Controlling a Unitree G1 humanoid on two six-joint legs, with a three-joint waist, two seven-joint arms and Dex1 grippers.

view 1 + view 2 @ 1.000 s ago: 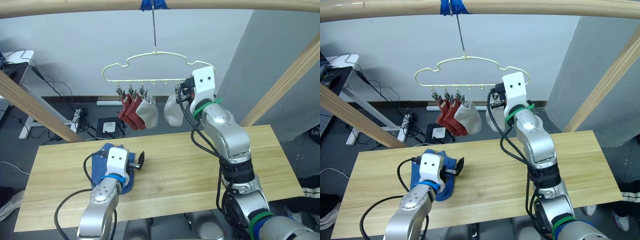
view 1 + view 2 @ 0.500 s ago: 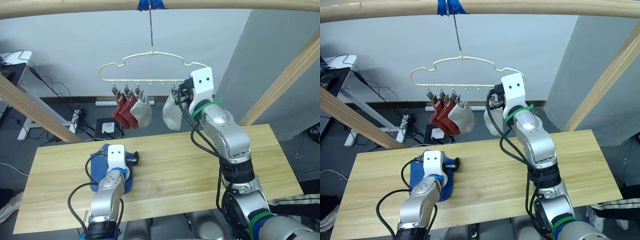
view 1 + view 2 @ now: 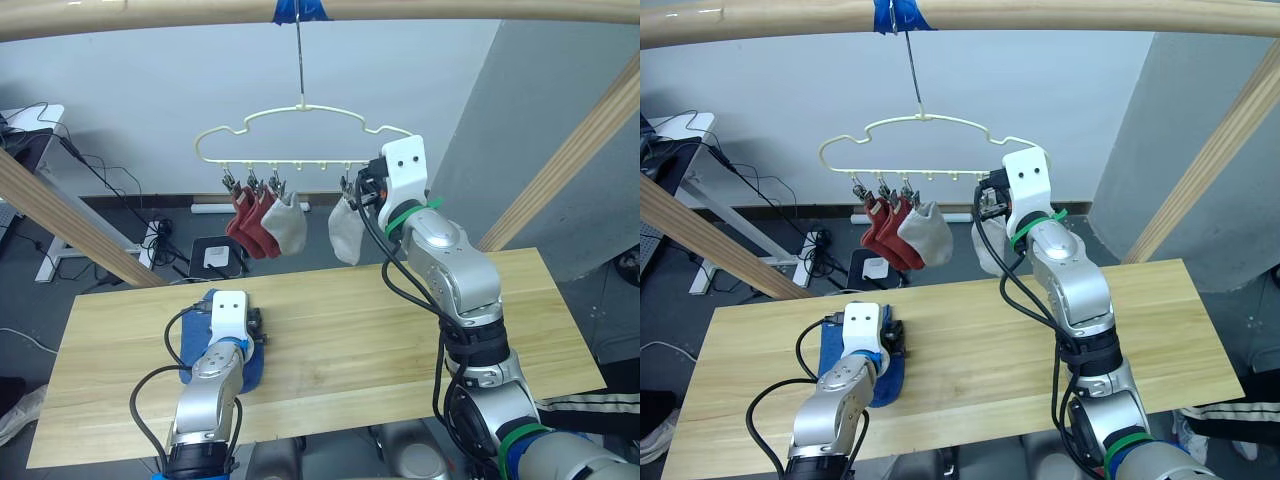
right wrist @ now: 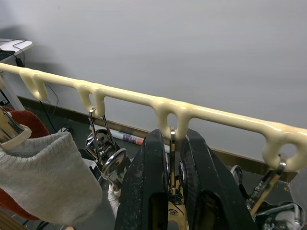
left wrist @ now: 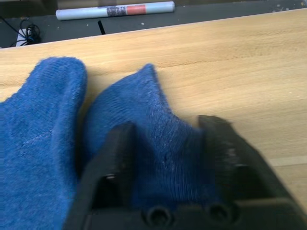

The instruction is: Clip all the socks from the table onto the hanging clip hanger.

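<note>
One sock lies between the left fingers [image 5: 115, 158], spread; right fingers [image 4: 153, 191] pinch a clip [image 4: 171, 158].

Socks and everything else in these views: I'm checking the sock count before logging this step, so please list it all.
Blue socks: two, blue, side by side on the table under the left gripper.
Rust-red socks: two, clipped at the hanger's left end.
Grey socks: two, light grey, clipped, one beside the red pair, one by the right gripper.
Clip hanger: one, cream-yellow, hanging from the wooden pole.
Table: one, pale wood.
Left gripper: open, its fingers astride one blue sock.
Right gripper: shut on a metal clip of the hanger.
</note>
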